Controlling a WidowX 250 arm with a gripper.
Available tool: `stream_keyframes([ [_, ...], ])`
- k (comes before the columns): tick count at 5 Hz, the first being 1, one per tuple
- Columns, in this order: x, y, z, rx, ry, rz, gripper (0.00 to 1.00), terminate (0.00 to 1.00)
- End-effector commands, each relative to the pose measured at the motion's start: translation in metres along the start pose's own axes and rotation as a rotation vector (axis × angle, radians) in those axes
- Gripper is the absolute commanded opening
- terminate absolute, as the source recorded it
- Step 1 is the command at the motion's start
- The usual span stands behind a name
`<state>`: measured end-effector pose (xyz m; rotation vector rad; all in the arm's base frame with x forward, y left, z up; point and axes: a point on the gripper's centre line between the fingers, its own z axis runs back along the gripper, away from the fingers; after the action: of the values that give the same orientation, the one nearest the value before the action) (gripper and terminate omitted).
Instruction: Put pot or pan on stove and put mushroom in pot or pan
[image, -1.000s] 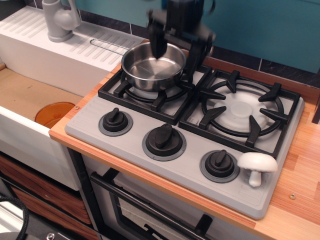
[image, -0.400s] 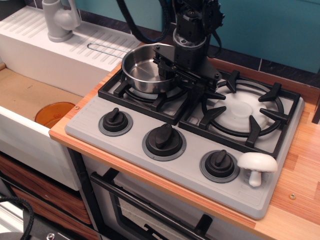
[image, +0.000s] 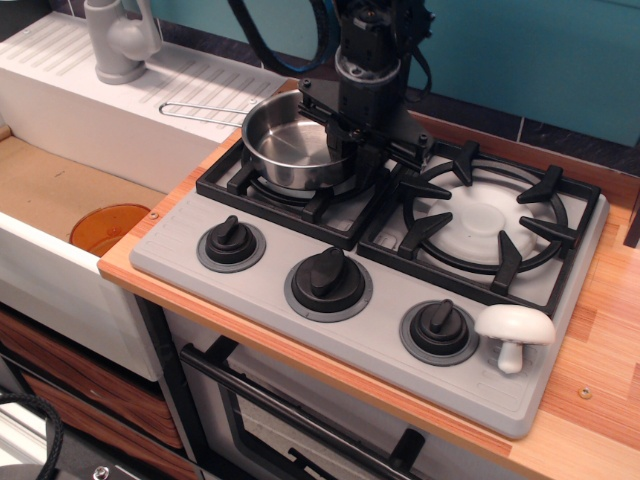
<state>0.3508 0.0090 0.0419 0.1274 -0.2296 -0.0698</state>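
The shiny steel pan (image: 290, 150) sits on the left burner of the grey stove (image: 175, 250). Its wire handle (image: 200, 108) points left over the white drainer. My black gripper (image: 357, 152) hangs straight down at the pan's right rim, with its fingers drawn together on the rim. The white mushroom (image: 513, 330) stands on the stove's front right corner, just right of the right knob (image: 438, 328) and far from the gripper. The right burner (image: 485, 220) holds nothing.
A white sink unit with a ribbed drainer (image: 90, 100) and a grey faucet (image: 118, 40) stands to the left. An orange disc (image: 108, 228) lies in the basin. A wooden counter (image: 600, 380) borders the stove, and a teal wall (image: 540, 50) rises behind it.
My gripper came down from above the pan to its right rim and closed there. The pan and its handle have shifted slightly to the left. The mushroom has not moved.
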Motion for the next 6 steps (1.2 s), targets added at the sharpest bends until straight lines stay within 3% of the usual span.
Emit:
stream_keyframes([
  [1, 0.029, 0.007, 0.022, 0.001, -0.059, -0.014, 0.0, 0.0],
  [3, 0.041, 0.004, 0.069, -0.011, -0.01, -0.03, 0.0, 0.0],
  [4, 0.044, -0.014, 0.086, -0.005, 0.012, -0.022, 0.0, 0.0],
  [5, 0.047, -0.041, 0.092, 0.017, 0.018, -0.006, 0.0, 0.0],
  [6, 0.051, -0.064, 0.091, 0.002, 0.024, -0.004, 0.0, 0.0],
])
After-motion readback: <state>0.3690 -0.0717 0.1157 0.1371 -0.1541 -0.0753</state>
